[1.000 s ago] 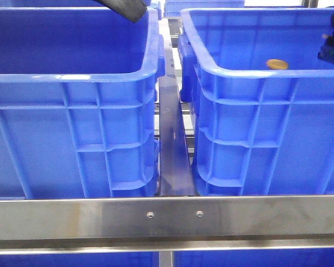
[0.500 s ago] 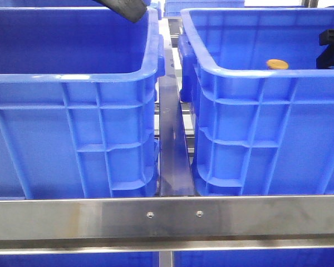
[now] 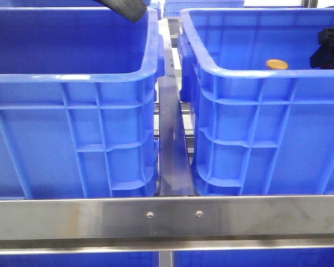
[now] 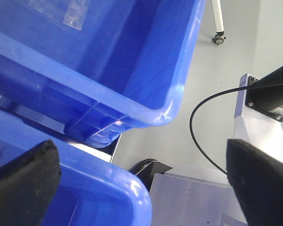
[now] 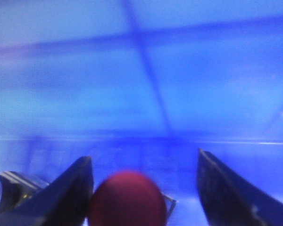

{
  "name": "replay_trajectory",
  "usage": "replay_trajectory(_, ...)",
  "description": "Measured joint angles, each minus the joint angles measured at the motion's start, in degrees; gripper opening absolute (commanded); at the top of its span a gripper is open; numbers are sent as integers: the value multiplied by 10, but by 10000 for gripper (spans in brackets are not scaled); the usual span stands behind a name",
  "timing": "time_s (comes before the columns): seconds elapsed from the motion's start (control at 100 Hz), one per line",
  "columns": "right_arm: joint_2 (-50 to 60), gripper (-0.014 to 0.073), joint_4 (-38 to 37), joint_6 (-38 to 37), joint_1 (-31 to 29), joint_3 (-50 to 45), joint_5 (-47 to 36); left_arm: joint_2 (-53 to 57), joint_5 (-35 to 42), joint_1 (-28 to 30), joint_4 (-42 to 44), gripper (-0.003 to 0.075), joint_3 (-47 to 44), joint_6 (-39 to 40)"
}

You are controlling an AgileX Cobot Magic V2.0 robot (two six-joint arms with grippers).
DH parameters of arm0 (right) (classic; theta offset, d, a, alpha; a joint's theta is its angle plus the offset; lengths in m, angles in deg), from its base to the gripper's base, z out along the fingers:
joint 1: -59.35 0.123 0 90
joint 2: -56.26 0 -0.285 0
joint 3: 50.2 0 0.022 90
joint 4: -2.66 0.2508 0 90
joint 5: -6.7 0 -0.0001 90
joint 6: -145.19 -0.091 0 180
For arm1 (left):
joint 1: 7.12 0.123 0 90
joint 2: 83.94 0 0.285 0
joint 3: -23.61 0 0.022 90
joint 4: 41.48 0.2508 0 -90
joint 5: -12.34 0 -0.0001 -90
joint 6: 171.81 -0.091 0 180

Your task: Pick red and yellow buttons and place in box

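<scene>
The orange-yellow button (image 3: pixel 277 64) lies inside the right blue crate (image 3: pixel 250 111), seen just over its front rim. The dark red button (image 5: pixel 127 197) shows blurred in the right wrist view, low between my right gripper's fingers and close against one finger (image 5: pixel 70 188). My right gripper (image 5: pixel 142 160) is open, down inside the right crate; in the front view it (image 3: pixel 328 50) is at the far right edge, to the right of the yellow button. My left gripper (image 4: pixel 140 146) is wide open and empty, above the far corner of the left crate (image 4: pixel 85 188).
The left blue crate (image 3: pixel 72 111) stands beside the right one, with a metal rail (image 3: pixel 172 144) in the gap. A steel bar (image 3: pixel 167 217) crosses the front. Another blue crate (image 4: pixel 108 61) and a black cable (image 4: pixel 198 141) show in the left wrist view.
My right gripper has come down into the right crate and moved slightly left towards the yellow button. The left arm and the yellow button have not moved.
</scene>
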Motion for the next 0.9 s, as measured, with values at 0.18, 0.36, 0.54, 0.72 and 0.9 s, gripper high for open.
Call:
replay_trajectory(0.18,8,508,0,0,0,0,16,0,1,0,0,670,0,0)
replay_trajectory(0.36,45,416,0,0,0,0,58,0,15,0,0,648,0,-6)
replay_trajectory(0.54,89,104,0,0,0,-18,84,0,30,0,1,360,0,-9)
replay_trajectory(0.72,142,-61,-2,0,0,-63,123,4,55,0,3,-20,-1,-9)
replay_trajectory(0.9,195,-61,-4,0,0,-89,158,17,57,0,4,-20,-13,-10)
